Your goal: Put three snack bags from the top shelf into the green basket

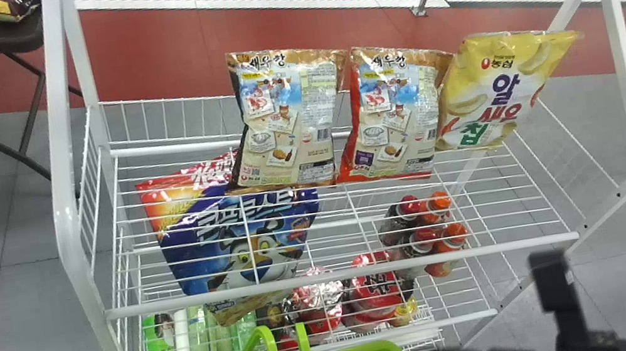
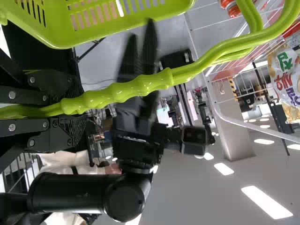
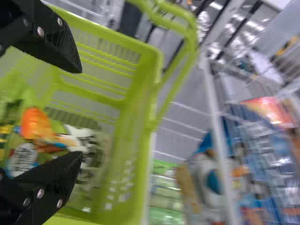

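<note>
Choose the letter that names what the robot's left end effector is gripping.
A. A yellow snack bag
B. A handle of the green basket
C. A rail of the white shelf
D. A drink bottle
B: in the left wrist view, the handle of the green basket runs between the closed fingers of the left end effector.

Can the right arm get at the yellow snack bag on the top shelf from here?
Probably yes: the right gripper is open and empty at the green basket, and nothing seems to stand in front of the yellow bag.
</note>
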Action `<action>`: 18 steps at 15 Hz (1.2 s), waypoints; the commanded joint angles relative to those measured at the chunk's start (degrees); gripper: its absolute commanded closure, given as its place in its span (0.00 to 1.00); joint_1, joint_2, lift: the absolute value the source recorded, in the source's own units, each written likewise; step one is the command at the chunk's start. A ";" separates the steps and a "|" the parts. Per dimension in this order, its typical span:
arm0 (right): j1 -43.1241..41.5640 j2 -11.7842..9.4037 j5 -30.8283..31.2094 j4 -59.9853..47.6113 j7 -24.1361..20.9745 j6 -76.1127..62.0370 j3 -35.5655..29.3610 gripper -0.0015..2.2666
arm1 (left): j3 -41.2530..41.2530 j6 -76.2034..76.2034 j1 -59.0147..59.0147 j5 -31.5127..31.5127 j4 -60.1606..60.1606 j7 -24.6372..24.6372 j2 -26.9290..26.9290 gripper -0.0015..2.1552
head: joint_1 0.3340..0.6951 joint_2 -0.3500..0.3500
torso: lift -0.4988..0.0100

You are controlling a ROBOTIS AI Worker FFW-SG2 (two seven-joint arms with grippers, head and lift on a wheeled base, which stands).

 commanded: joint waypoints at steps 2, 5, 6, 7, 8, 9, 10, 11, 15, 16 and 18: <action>-1.23 0.92 -1.70 -0.10 -4.46 -18.93 -0.96 0.05 | -0.12 0.00 0.02 0.00 0.24 -0.10 -0.15 0.99 | 1.00 0.00 | 0.88; -1.93 1.01 5.25 2.19 -11.75 -37.91 6.95 0.06 | -0.65 0.00 -0.06 -0.26 0.42 0.34 -0.15 0.99 | 1.00 0.00 | 0.88; -2.10 1.01 7.88 4.21 -16.24 -45.64 10.73 0.06 | -0.74 -0.17 -0.06 -0.44 0.33 0.43 -0.15 0.99 | 1.00 0.00 | 0.88; -2.46 1.10 10.08 6.67 -21.33 -52.32 14.25 0.06 | -0.74 0.00 -0.06 -0.44 0.33 0.52 -0.15 0.99 | 1.00 0.00 | 0.88; -3.51 1.10 12.19 8.78 -25.38 -55.49 17.41 0.06 | -0.74 0.00 -0.06 -0.44 0.15 0.69 -0.15 0.99 | 1.00 0.00 | 0.88; -5.09 1.10 13.86 12.12 -28.89 -59.36 20.75 0.06 | -0.82 0.00 -0.06 -0.61 -0.02 0.78 -0.15 0.99 | 1.00 0.00 | 0.88; -7.11 1.10 14.91 15.11 -31.44 -61.47 23.03 0.06 | -1.09 0.00 -0.06 -1.05 -0.20 1.13 -0.15 0.99 | 1.00 0.00 | 0.88; -8.78 1.27 16.06 17.30 -33.29 -63.57 24.79 0.06 | -1.44 0.00 -0.06 -1.67 -0.38 1.40 -0.15 0.99 | 1.00 0.00 | 0.88; -18.63 1.63 19.04 25.39 -40.23 -60.41 29.19 0.06 | -1.97 1.06 -0.85 -2.02 -0.55 1.93 -0.09 0.99 | 1.00 0.00 | 0.88; -19.77 1.71 19.31 26.45 -40.93 -60.06 29.10 0.06 | -2.58 1.58 -1.65 -2.02 -0.55 2.28 0.18 0.99 | 1.00 0.00 | 0.88; -23.81 1.71 19.57 29.52 -41.99 -57.07 29.01 0.06 | -2.58 1.93 -1.65 -2.02 -0.64 2.28 0.35 0.99 | 1.00 0.00 | 0.88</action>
